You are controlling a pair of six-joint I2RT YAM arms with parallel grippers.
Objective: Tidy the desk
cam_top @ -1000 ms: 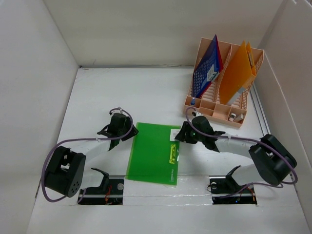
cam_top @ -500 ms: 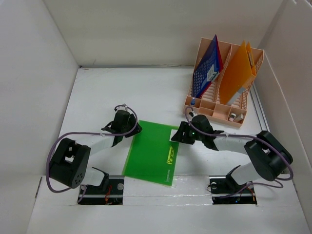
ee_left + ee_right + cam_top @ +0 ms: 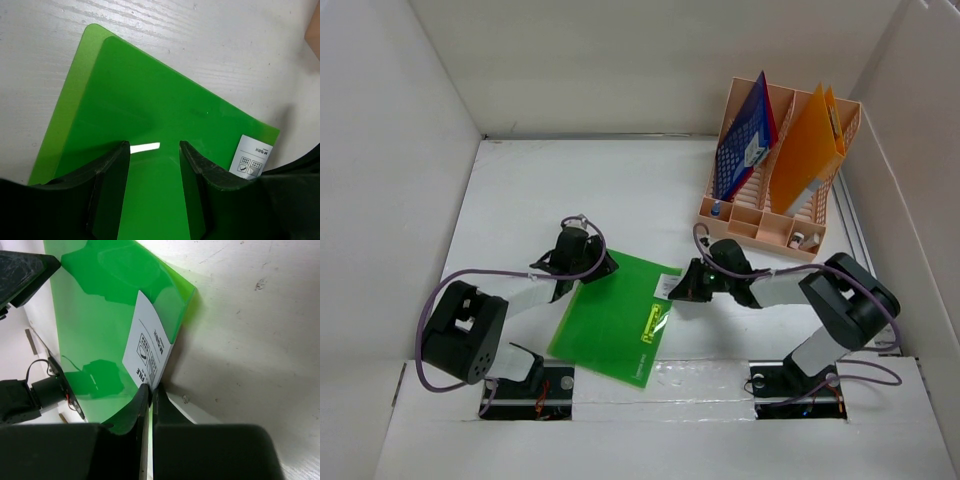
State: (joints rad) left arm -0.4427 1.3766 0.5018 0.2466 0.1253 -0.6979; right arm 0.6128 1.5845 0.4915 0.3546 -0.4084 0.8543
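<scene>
A green plastic folder (image 3: 610, 320) with a white label lies slanted on the white desk (image 3: 620, 190) between my two arms. My right gripper (image 3: 678, 287) is shut on the folder's right edge next to the label (image 3: 147, 347), and its jaws pinch the thin sheet (image 3: 151, 386). That edge is raised off the desk. My left gripper (image 3: 590, 266) stands open over the folder's far left part. In the left wrist view its two fingers straddle bare green surface (image 3: 154, 147) and nothing sits between them.
A peach-orange slotted file rack (image 3: 757, 228) stands at the back right. It holds a blue folder (image 3: 745, 140) and an orange folder (image 3: 808, 145), with small items in its front compartments. White walls enclose the desk on three sides.
The right gripper has shut on the folder's right edge. The folder has turned and slid toward the near left. The left gripper has moved right, over the folder.
</scene>
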